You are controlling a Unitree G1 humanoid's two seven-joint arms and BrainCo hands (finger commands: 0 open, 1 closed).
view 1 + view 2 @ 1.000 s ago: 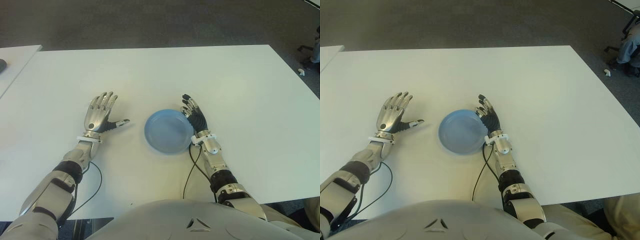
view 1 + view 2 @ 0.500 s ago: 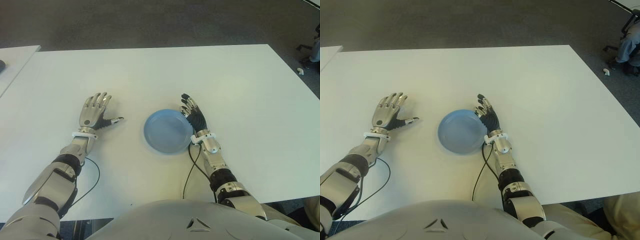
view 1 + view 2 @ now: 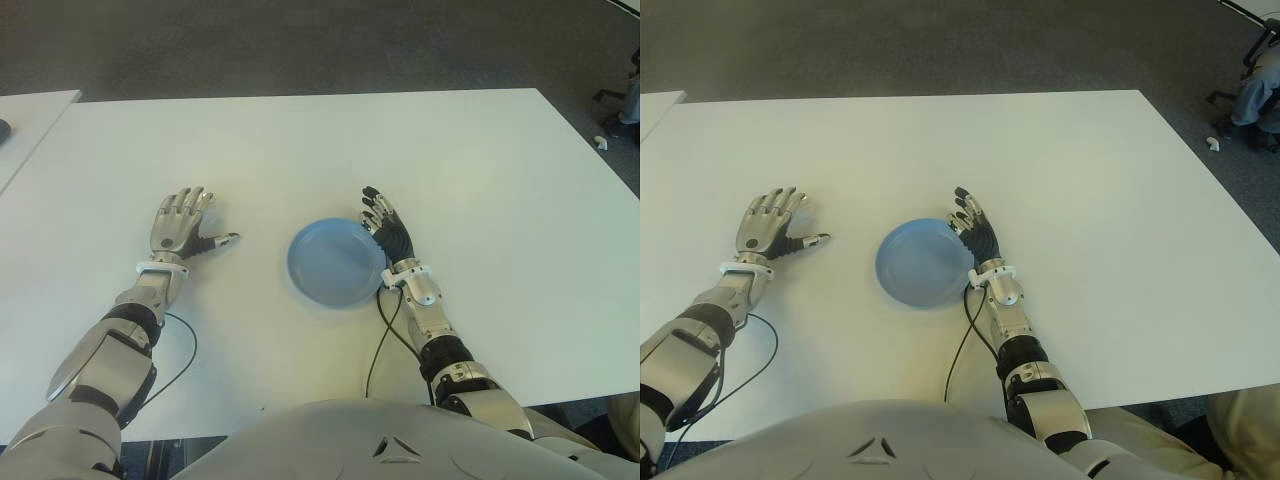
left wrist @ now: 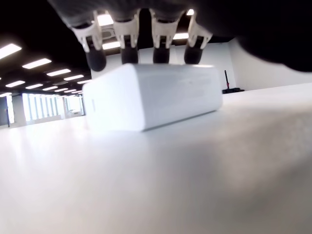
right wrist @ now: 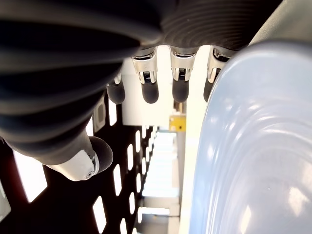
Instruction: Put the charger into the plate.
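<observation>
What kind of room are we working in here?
Probably an office or lab: a large white table on grey carpet, a second white table on the robot's left, and ceiling strip lights in the left wrist view.

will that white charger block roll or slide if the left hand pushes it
Probably slides, not rolls: the charger is a boxy block lying flat on the bare table. Its rounded edges and smooth shell may slip under fingertips of the left hand. Right hand shows right of the plate.

No readable text, label, brand or number shows on anything in view.
</observation>
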